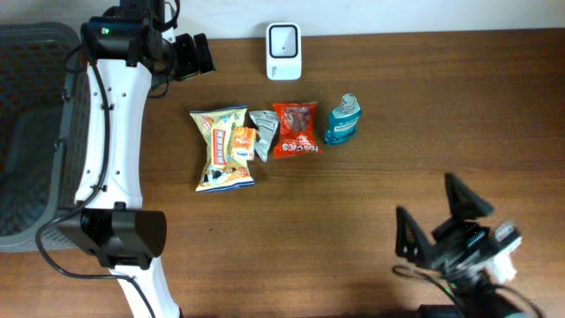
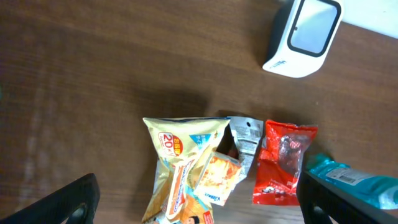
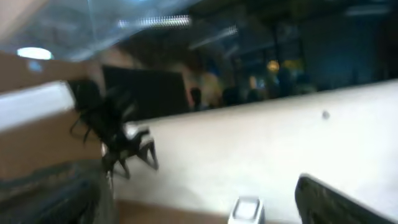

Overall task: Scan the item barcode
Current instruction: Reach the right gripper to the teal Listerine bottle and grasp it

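Note:
Several items lie in a row mid-table: a yellow snack bag (image 1: 221,150) with a small orange packet (image 1: 243,143) on it, a silver packet (image 1: 263,134), a red candy bag (image 1: 295,130) and a blue bottle (image 1: 342,121). The white barcode scanner (image 1: 283,50) stands at the far edge. My left gripper (image 1: 203,55) hovers open to the left of the scanner; its view looks down on the yellow bag (image 2: 180,168), red bag (image 2: 283,163) and scanner (image 2: 303,37). My right gripper (image 1: 439,216) is open and empty at the near right, away from the items.
A dark mesh basket (image 1: 26,132) stands at the table's left edge. My white left arm (image 1: 115,141) runs along the basket's right side. The right wrist view is blurred and looks across the room, with the scanner (image 3: 247,210) low in it.

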Available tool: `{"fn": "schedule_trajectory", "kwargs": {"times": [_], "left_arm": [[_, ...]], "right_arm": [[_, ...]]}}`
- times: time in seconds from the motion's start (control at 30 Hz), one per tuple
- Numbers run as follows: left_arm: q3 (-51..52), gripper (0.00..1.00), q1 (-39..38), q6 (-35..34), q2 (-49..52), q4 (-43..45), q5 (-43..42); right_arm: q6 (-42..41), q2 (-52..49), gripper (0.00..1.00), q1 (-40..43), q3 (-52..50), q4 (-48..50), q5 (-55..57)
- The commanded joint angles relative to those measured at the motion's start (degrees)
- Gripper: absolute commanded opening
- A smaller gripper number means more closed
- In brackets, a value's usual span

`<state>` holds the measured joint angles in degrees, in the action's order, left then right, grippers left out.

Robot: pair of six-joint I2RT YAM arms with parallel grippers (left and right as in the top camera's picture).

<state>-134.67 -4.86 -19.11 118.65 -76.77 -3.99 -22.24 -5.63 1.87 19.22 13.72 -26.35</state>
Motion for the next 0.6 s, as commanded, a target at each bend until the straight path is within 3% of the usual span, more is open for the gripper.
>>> {"fn": "schedule_trajectory", "kwargs": {"times": [0.0, 0.1, 0.17, 0.37, 0.43, 0.57], "left_arm": [[0.2, 0.99, 0.04, -0.42, -0.5, 0.02, 0.61], [0.2, 0.99, 0.0, -0.42, -0.5, 0.02, 0.61], [0.2, 0.99, 0.0, -0.42, -0.5, 0.02, 0.61], [0.2, 0.99, 0.0, -0.42, -0.5, 0.02, 0.61], [0.2, 0.99, 0.0, -0.42, -0.5, 0.02, 0.61], [0.2, 0.99, 0.0, -0.42, -0.5, 0.04, 0.61]], "right_arm": [[11.37, -13.55, 0.99, -0.31, 24.57, -27.1, 5.75], [13.66, -30.77, 0.98, -0.31, 42.49, -46.75, 6.49], [13.64, -38.86, 0.99, -0.31, 48.89, -50.45, 1.86], [16.85, -55.74, 0.99, -1.22, 51.08, -53.37, -10.49], [25.16, -61.9, 0.98, -2.89, 51.08, -57.4, -8.96], [26.53, -72.61, 0.99, -5.95, 51.08, -55.1, -2.36]]}}
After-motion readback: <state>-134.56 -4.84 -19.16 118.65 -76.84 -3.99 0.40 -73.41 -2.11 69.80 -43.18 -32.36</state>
